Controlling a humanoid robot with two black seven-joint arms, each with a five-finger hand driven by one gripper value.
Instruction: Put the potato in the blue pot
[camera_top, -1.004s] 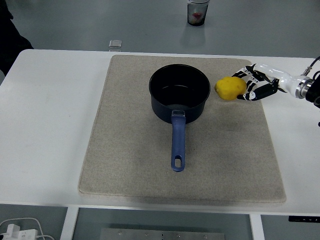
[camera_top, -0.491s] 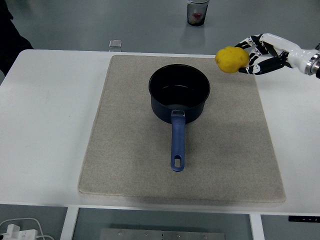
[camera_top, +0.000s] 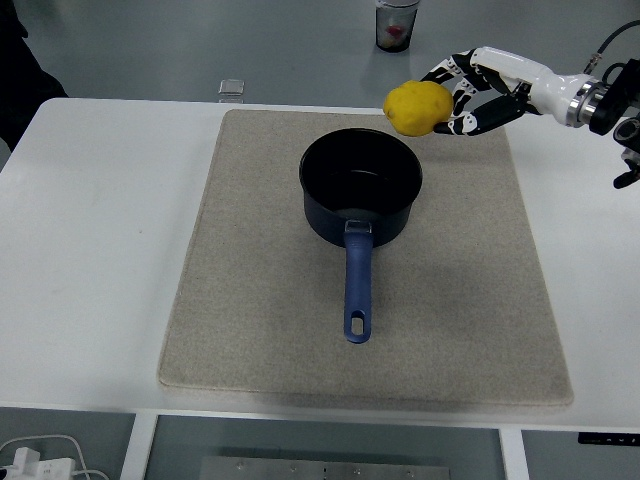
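The yellow potato (camera_top: 417, 107) is held in the air by my right hand (camera_top: 462, 95), whose fingers are curled around its right side. It hangs above the far right rim of the blue pot (camera_top: 360, 187). The pot stands upright and empty in the middle of a beige mat (camera_top: 250, 290), with its blue handle (camera_top: 357, 285) pointing toward the near edge. My right arm comes in from the upper right. My left arm is out of view.
A small clear square object (camera_top: 231, 89) lies at the table's far edge, left of the mat. A cup (camera_top: 396, 24) stands on the floor beyond the table. White cables (camera_top: 40, 458) show at the bottom left below the table.
My right hand has lifted the potato off the mat beside the pot and carried it up and to the left, to above the pot's far right rim.
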